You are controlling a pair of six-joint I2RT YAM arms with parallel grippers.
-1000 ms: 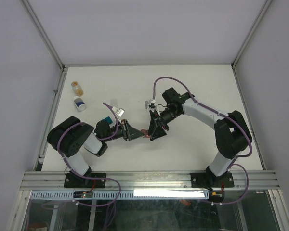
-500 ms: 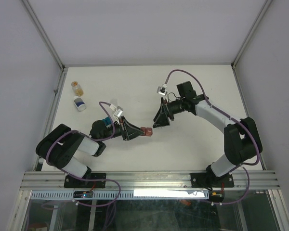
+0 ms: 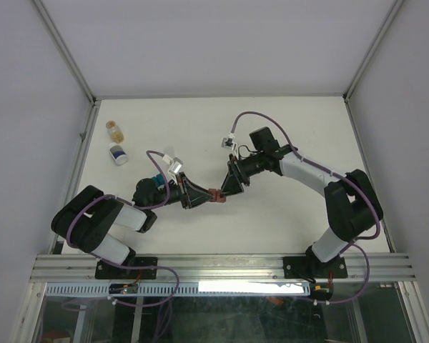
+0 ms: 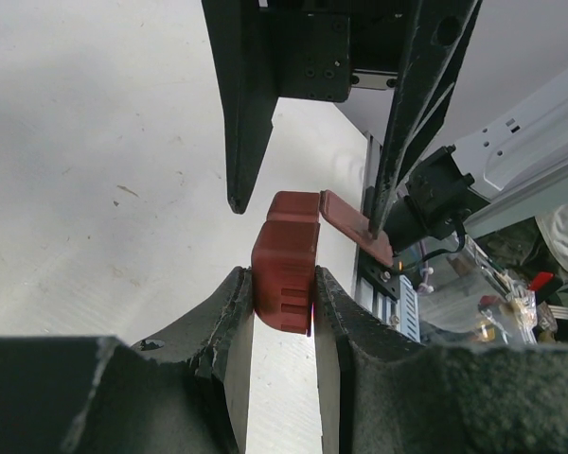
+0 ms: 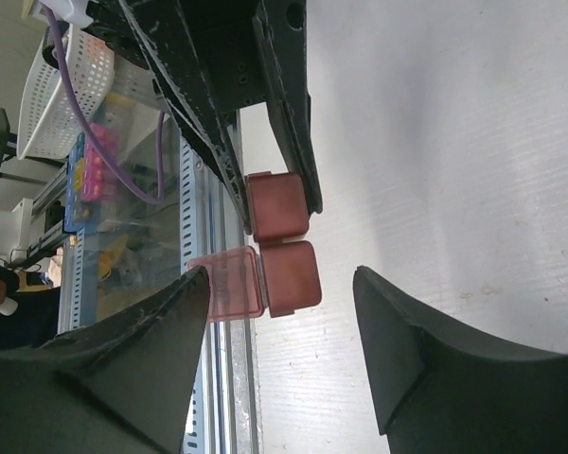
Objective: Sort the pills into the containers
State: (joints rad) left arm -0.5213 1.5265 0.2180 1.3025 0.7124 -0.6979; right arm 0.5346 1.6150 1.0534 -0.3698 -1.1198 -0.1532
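My left gripper (image 3: 204,196) is shut on one compartment of the dark red container (image 3: 216,194), held well above the table. In the left wrist view the container (image 4: 286,260) sits pinched between my fingers (image 4: 222,312). Its thin lid (image 4: 355,225) stands swung open on the free compartment. My right gripper (image 3: 227,187) is open, its jaws to either side of that free compartment (image 5: 292,274); one fingertip is at the edge of the translucent lid (image 5: 227,284). The teal container (image 3: 156,179) lies beside the left arm. No pills show in any view.
A white bottle (image 3: 118,153) and a small amber vial (image 3: 113,129) stand at the back left of the table (image 3: 286,128). The metal rail (image 3: 222,268) runs along the near edge. Both forearms meet over the table's middle.
The right gripper pulled away up and to the right, opened wider, then came back to the red container. The left gripper kept its hold while its arm rose a little.
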